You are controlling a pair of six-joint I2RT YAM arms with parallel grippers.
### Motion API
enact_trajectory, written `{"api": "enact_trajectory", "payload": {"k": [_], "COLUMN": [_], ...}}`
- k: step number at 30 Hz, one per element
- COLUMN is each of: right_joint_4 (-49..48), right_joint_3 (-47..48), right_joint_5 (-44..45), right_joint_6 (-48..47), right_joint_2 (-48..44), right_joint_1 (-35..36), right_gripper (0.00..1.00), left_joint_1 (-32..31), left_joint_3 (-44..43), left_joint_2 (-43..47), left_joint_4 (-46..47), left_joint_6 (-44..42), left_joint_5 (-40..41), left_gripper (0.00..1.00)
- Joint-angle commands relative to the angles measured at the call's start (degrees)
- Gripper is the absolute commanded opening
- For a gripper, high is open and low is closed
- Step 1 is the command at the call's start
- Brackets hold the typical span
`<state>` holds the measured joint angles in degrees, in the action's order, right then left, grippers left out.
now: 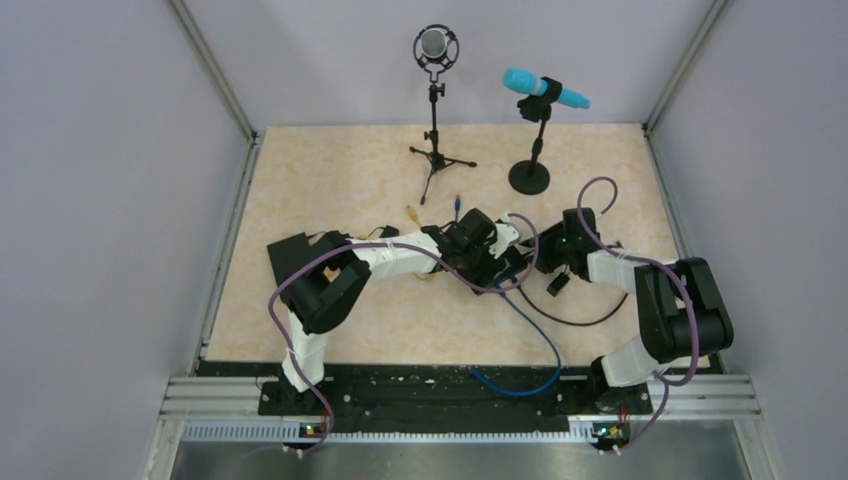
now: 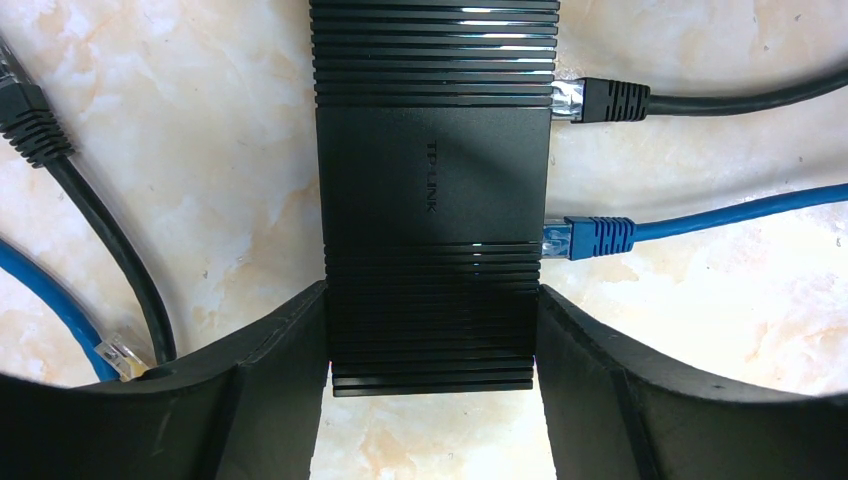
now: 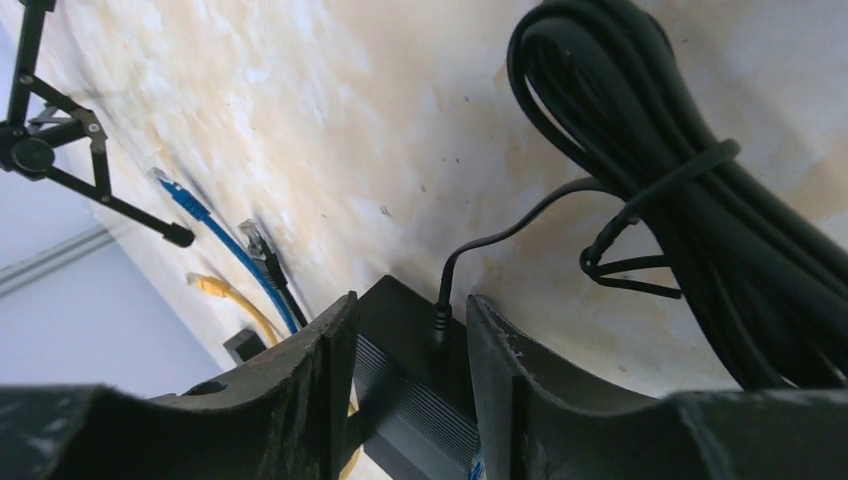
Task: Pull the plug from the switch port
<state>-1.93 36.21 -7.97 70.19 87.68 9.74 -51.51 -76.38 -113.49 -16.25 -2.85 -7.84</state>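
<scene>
Switch (image 2: 432, 180) is pinched by left gripper (image 2: 432, 295), bracing it. Right gripper (image 3: 410, 305) straddles plug (image 3: 438, 325), jaws spread; close fully, then pull straight out, no twisting.

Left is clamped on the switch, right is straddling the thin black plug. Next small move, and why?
Probably close the right gripper on the thin black plug: it sits between the jaws with a gap on one side, not yet pinched. The left gripper clamps the switch on both sides, so it should hold for the pull.
</scene>
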Motion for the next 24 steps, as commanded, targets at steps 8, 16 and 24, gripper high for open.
{"api": "enact_trajectory", "payload": {"k": [8,16,24], "right_joint_4": [-4.3,-17.9,-5.5], "right_joint_3": [-3.8,-7.0,-1.7], "right_joint_5": [1.6,-0.2,0.3], "right_joint_6": [2.4,-0.4,-1.7], "right_joint_2": [0.4,0.2,4.1], "right_joint_1": [1.7,1.8,1.9], "right_gripper": [0.15,0.0,0.0], "left_joint_1": [0.3,0.3,0.3], "left_joint_3": [1.1,1.4,1.6], "left_joint_2": [0.4,-0.5,-1.0], "left_joint_4": [1.3,0.4,-0.4], "left_joint_6": [1.5,1.8,1.3], "left_joint_5": [0.5,1.1,0.7], "left_gripper": [0.59,0.53,0.55]}}
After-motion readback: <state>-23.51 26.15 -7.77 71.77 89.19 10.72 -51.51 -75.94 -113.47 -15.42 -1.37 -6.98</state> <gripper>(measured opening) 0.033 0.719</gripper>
